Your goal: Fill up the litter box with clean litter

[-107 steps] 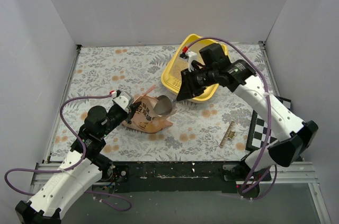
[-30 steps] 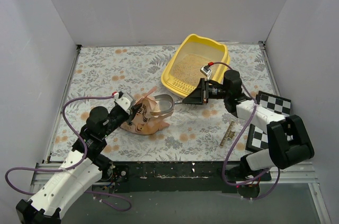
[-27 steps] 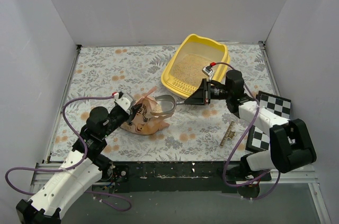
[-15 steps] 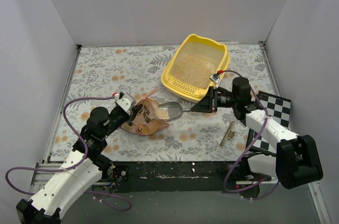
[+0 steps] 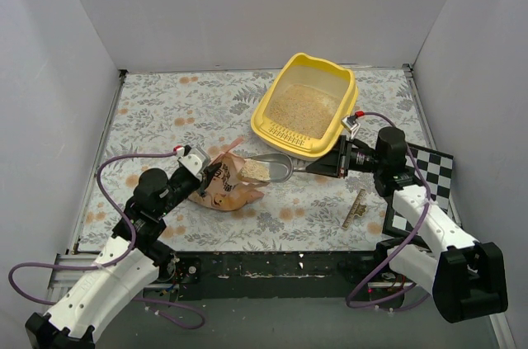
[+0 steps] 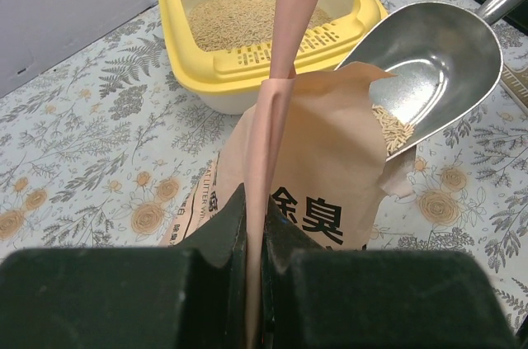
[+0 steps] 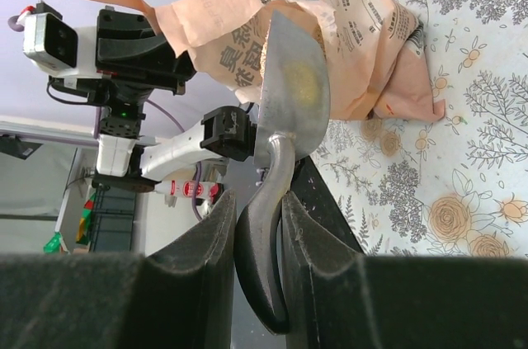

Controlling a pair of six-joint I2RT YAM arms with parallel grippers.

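Observation:
The yellow litter box point(image 5: 290, 141) stands at the back right, and clean litter point(image 5: 304, 108) covers its floor. My left gripper point(image 5: 213, 169) is shut on the upright top flap of the peach-pink litter bag point(image 5: 224, 188). In the left wrist view the flap of the bag point(image 6: 318, 188) runs between the jaws of the left gripper point(image 6: 254, 210). Behind it stands the litter box point(image 6: 239, 89). My right gripper point(image 7: 257, 209) is shut on the handle of the grey metal scoop point(image 7: 293, 93). The scoop's bowl point(image 5: 268, 169) lies at the bag's mouth with some litter point(image 6: 394, 124) in it.
A checkerboard card point(image 5: 422, 186) lies at the right edge under my right arm. A small patterned strip point(image 5: 355, 209) lies near the front right. White walls enclose the floral table cover point(image 5: 165, 110) on three sides.
The right arm has drawn back from beside the litter box toward the right. The scoop's bowl has settled at the bag's mouth and now holds litter. The left arm has not moved.

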